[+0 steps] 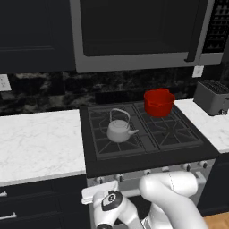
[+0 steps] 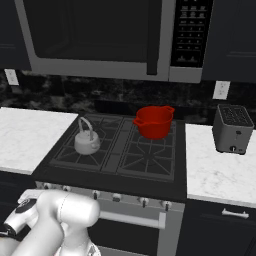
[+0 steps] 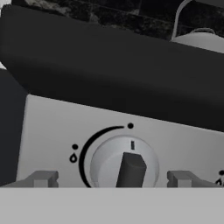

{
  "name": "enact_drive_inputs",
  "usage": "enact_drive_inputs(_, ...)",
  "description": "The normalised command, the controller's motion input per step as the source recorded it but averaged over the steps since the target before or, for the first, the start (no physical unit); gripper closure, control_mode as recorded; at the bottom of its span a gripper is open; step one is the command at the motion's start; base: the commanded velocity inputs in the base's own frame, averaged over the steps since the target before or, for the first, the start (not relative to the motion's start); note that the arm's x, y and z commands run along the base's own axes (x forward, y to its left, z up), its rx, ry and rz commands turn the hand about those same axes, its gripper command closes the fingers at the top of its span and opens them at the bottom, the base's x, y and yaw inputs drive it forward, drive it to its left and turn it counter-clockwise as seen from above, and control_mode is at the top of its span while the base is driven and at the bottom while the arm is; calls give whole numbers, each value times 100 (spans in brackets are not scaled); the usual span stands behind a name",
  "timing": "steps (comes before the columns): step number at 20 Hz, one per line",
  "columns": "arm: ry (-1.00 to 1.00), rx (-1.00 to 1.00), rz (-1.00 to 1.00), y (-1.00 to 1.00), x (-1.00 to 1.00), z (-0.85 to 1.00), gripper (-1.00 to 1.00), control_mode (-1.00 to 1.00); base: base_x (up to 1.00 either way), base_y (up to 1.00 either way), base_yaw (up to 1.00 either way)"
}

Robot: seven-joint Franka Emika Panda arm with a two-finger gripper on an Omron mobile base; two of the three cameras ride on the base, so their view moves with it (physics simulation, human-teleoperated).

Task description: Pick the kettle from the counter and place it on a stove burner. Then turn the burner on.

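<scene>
Hand view puts my gripper (image 3: 112,179) straight in front of a round silver knob (image 3: 124,164) on the stove's front panel (image 3: 52,140). My jaws stand wide open, one fingertip (image 3: 43,178) left of the knob and the other right of it, both clear of its rim and of its dark centre bar. Above the panel runs the black front lip of the stove, and the kettle (image 1: 119,129) peeks over it. In the left base view the kettle sits upright on the front left stove burner (image 1: 118,136), spout toward the middle. The red pot (image 1: 159,102) sits on the back right grate, well apart. The counter (image 1: 40,143) lies left of the stove, and a toaster (image 2: 232,129) stands on the right slab.
</scene>
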Motion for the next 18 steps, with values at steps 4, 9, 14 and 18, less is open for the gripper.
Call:
enact_drive_inputs(4, -4, 0, 0, 0, 0, 18, -100, -100, 0, 0, 0)
enact_drive_inputs(9, 0, 0, 0, 0, 0, 6, -100, -100, 0, 0, 0)
enact_drive_inputs(14, 0, 0, 0, -1, 0, 0, -100, -100, 0, 0, 0)
enact_drive_inputs(18, 0, 0, 0, 0, 0, 0, 100, -100, 0, 0, 0)
